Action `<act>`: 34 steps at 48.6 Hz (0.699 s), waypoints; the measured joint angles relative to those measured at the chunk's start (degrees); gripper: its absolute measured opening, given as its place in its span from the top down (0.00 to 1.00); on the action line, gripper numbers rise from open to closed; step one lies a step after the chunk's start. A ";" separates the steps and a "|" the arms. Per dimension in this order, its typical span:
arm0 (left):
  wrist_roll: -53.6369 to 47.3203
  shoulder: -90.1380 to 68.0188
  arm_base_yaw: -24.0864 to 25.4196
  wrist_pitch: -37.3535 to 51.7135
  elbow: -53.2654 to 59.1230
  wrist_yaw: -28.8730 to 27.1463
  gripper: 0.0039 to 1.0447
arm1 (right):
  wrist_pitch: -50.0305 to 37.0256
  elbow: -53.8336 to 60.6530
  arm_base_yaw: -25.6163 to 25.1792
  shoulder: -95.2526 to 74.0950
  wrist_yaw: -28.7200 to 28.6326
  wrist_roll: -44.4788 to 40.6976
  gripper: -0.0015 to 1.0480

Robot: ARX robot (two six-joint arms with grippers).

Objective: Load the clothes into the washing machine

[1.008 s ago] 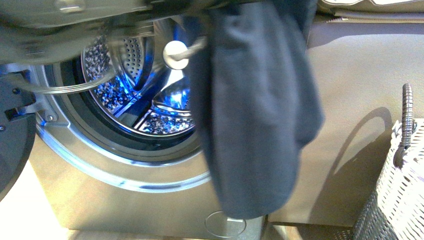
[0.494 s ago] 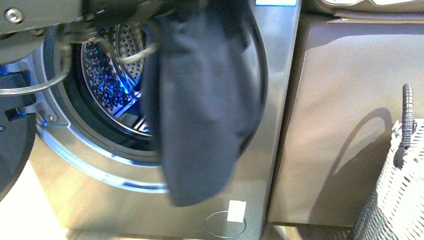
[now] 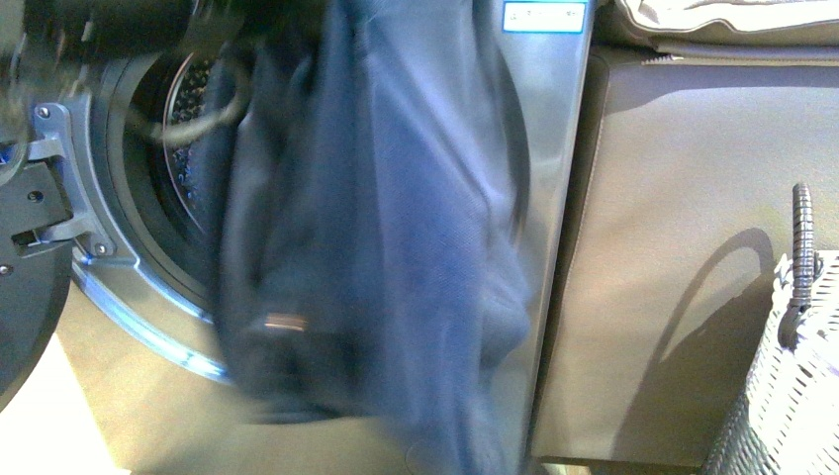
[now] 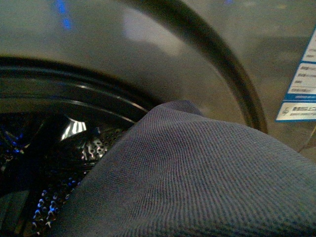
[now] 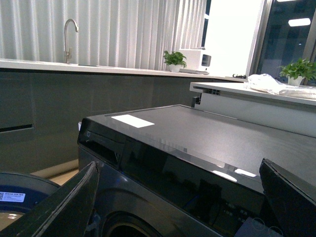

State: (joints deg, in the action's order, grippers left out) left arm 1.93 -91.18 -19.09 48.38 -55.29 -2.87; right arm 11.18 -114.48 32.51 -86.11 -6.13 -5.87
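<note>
1. The clothes [image 3: 376, 228] are one big navy garment, soft and limp. It hangs in long folds right in front of the washer's [image 3: 552, 168] round porthole and covers most of it. The lower end sags below the porthole's bottom rim. The cloth is blurred, though a small pale tab [image 3: 284, 322] shows low down on it.
2. Seen close in the left wrist view, the fabric has a fine, even weave and swells into a smooth rounded hump in front of the opening.
3. The washer is brushed grey metal with a shiny ring round the porthole. Inside that sit a black rubber seal [image 4: 69, 94] and a steel drum [image 3: 183, 119] dotted with holes and flecked with blue glints. A blue-and-white label [image 3: 544, 17] sits at the upper right of the front.
4. The door [image 3: 25, 287], dark and round, stands swung open on the left.
5. Left gripper: only a dark blur of arm [image 3: 109, 25] shows at the top left, and cloth fills much of its wrist view. I cannot tell whether its fingers grip the garment.
6. Right gripper [image 5: 178, 165]: its fingers [image 5: 59, 207] are flat, dark wedges spread wide apart. Nothing is between them and they touch nothing. It hangs level with the washer's glossy dark top.
7. A white wicker basket [image 3: 792, 386] stands at the right, well apart from the garment. Beige cushions [image 3: 732, 20] lie on top of a smooth beige panel [image 3: 673, 247] beside the washer.
</note>
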 joint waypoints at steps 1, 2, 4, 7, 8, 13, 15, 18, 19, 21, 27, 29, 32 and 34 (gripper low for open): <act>0.11 0.00 0.13 0.00 0.09 -0.11 0.92 | 0.00 0.00 0.00 0.00 -0.02 0.02 0.07; 0.31 -0.02 0.26 0.00 0.17 -0.15 0.92 | 0.00 0.00 0.00 0.00 0.00 0.02 0.07; 0.50 -0.02 0.42 0.00 0.26 -0.26 0.92 | 0.00 0.00 0.00 0.00 -0.02 0.02 0.07; 0.94 -0.07 0.74 0.00 0.28 -0.50 0.92 | 0.00 0.00 0.00 0.00 0.00 0.02 0.07; 1.16 -0.09 0.92 0.00 0.28 -0.52 0.92 | -0.11 0.02 0.04 0.00 0.26 0.02 0.07; 1.18 -0.35 1.38 -0.02 0.24 -0.33 0.92 | -11.61 5.81 2.12 2.01 16.06 1.38 0.07; 1.16 -0.79 1.60 -0.07 0.15 -0.02 0.92 | -14.29 9.73 2.69 4.24 20.61 2.21 0.07; 1.16 -2.01 2.19 -0.24 -0.28 0.00 0.92 | -16.63 18.53 2.95 9.90 23.47 4.11 0.07; 1.16 -2.47 2.38 -0.24 -0.35 -0.09 0.92 | -16.87 20.52 2.99 11.21 23.85 4.68 0.07; 1.14 -3.04 2.58 -0.24 -0.39 -0.11 0.92 | -17.31 25.51 2.99 14.62 24.92 6.16 0.07; 1.11 -4.92 3.32 -0.24 -0.39 -0.42 0.92 | -19.10 37.90 2.93 22.75 28.41 8.90 0.07; 1.07 -5.35 3.54 -0.22 -0.39 -0.46 0.92 | -19.26 40.46 2.93 24.44 29.18 9.53 0.07; 1.03 -5.90 3.74 -0.22 -0.39 -0.46 0.92 | -20.72 45.40 2.95 27.58 30.56 10.80 0.07; 0.87 -6.29 3.91 -0.07 -0.39 -0.44 0.92 | -20.72 48.09 3.26 29.46 32.11 11.10 0.07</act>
State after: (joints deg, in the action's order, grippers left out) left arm 2.81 -97.47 -15.18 48.31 -55.68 -3.31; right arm -9.54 -66.39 35.77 -56.64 25.98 5.23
